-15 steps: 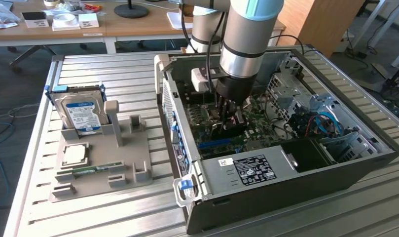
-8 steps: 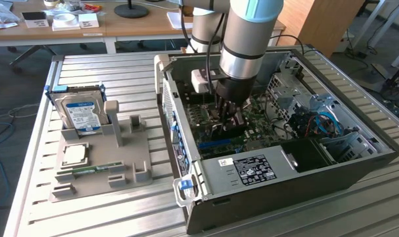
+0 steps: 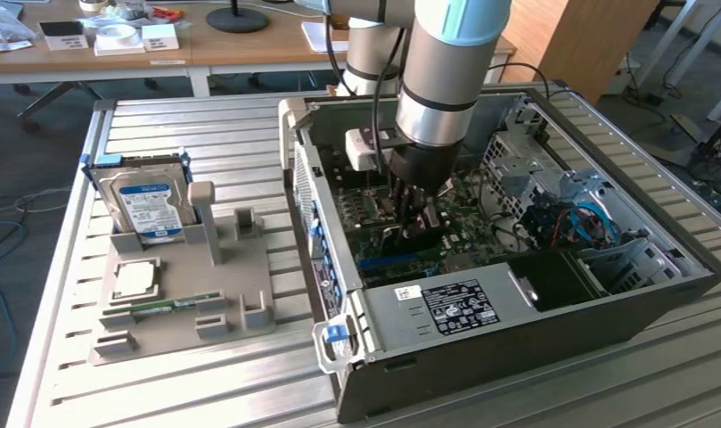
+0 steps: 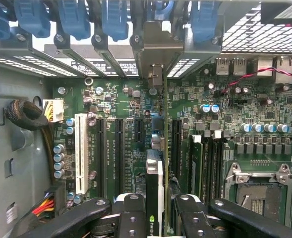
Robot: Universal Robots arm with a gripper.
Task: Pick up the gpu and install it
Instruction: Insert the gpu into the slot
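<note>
Item: black two-fingered gripper [image 3: 415,212] [image 4: 158,218] on the silver-and-blue robot arm, lowered into the open dark-grey metal computer case [image 3: 515,343]. Its fingers [image 4: 131,215] are partly closed and clamped on either face of the gpu [image 4: 154,181], a thin green circuit card. The card stands on edge over the long black expansion slots of the green motherboard [image 4: 111,129]; seating cannot be told. Nearby: silver hard drive with blue-white label [image 3: 146,201], upright in the grey plastic fixture tray [image 3: 188,308], at the exterior view's left.
</note>
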